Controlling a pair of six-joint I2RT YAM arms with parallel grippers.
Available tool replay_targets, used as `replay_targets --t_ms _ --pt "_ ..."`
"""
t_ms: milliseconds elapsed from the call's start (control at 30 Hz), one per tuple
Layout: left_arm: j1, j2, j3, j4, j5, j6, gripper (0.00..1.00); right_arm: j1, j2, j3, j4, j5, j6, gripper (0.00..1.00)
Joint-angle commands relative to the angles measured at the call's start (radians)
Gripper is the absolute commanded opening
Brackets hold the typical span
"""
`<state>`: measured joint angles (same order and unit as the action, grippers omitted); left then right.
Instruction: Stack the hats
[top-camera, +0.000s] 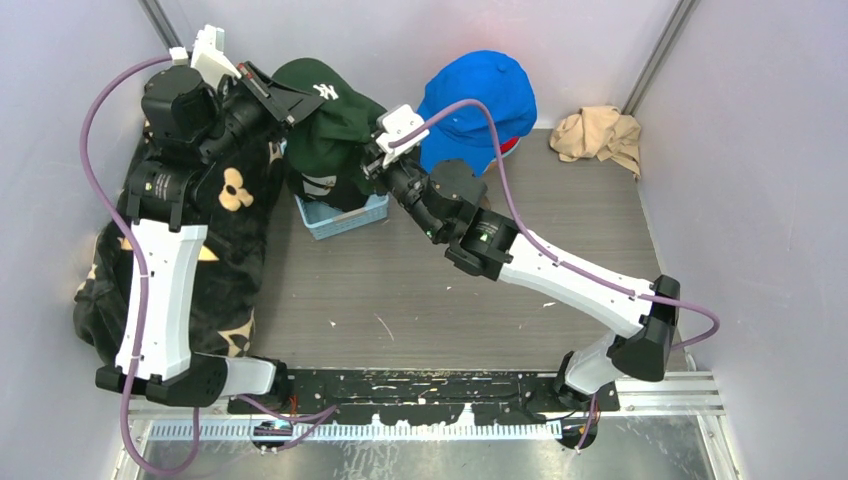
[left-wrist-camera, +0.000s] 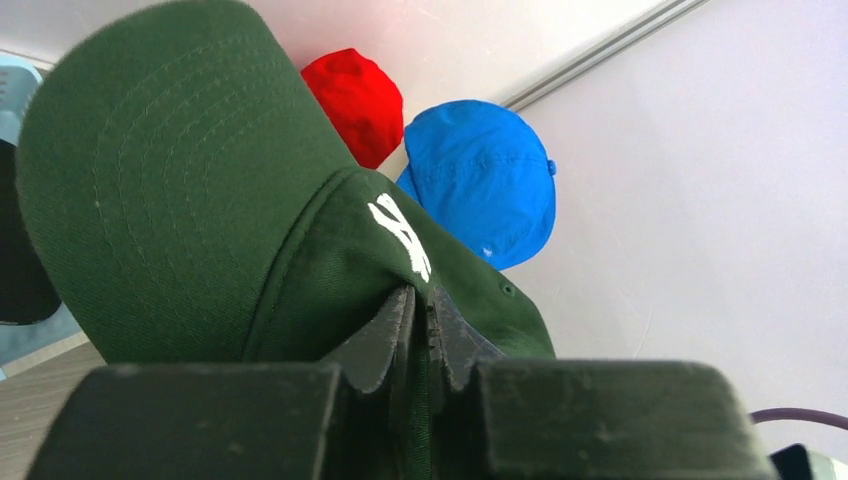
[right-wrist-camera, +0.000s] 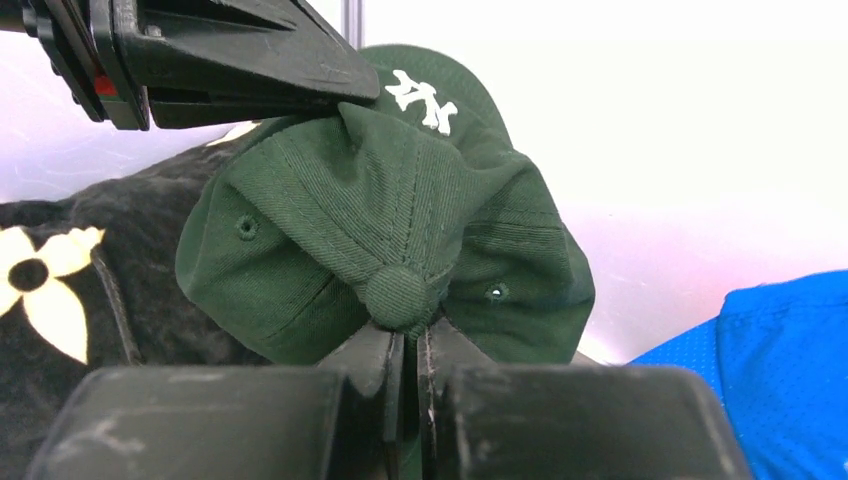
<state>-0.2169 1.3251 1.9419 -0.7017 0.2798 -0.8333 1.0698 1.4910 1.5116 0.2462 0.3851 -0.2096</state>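
Top external view: dark green fabric "NY" baseball cap (top-camera: 335, 125) near worktop's (top-camera: 420, 290) far edge. Left gripper (left-wrist-camera: 420, 305) and right gripper (right-wrist-camera: 405, 340) both pinch its cloth.

The lettered cap (top-camera: 325, 120) is held above the basket (top-camera: 345, 218) at the back of the table (top-camera: 420, 290), pinched by the left gripper (top-camera: 285, 100) on its left and the right gripper (top-camera: 372, 160) on its right. A second cap (top-camera: 480, 100) is set just to its right, and the rag (top-camera: 600, 135) is left in the far right corner.

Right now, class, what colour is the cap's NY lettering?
White lettering, green cap; clearest in right wrist view.
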Motion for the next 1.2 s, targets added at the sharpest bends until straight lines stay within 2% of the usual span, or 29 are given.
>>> replay_targets --t_ms 0,100,200,467,600,833,1000,1167 --pt "0.001 -0.037 0.041 0.049 -0.049 0.038 0.13 0.004 -0.066 0.119 -0.095 -0.048 -0.061 0.01" --pt "0.001 -0.043 0.065 0.037 -0.074 0.053 0.18 0.004 -0.086 0.16 -0.155 -0.063 -0.087 0.01" --pt "0.002 -0.047 0.083 0.031 -0.103 0.064 0.29 0.005 -0.104 0.216 -0.222 -0.09 -0.118 0.01" --pt "0.003 -0.047 0.086 0.024 -0.092 0.073 0.34 0.004 -0.115 0.405 -0.442 -0.249 -0.208 0.01" --pt "0.002 -0.111 -0.018 0.109 -0.015 0.043 0.36 0.003 -0.111 0.498 -0.544 -0.295 -0.284 0.01" --pt "0.002 -0.166 -0.216 0.237 0.138 -0.023 0.37 -0.021 -0.16 0.518 -0.652 -0.396 -0.393 0.01" --pt "0.002 -0.183 -0.325 0.312 0.247 -0.088 0.42 -0.13 -0.172 0.5 -0.692 -0.475 -0.349 0.01" --pt "0.002 -0.207 -0.41 0.37 0.282 -0.103 0.49 -0.229 -0.177 0.445 -0.655 -0.556 -0.291 0.01"
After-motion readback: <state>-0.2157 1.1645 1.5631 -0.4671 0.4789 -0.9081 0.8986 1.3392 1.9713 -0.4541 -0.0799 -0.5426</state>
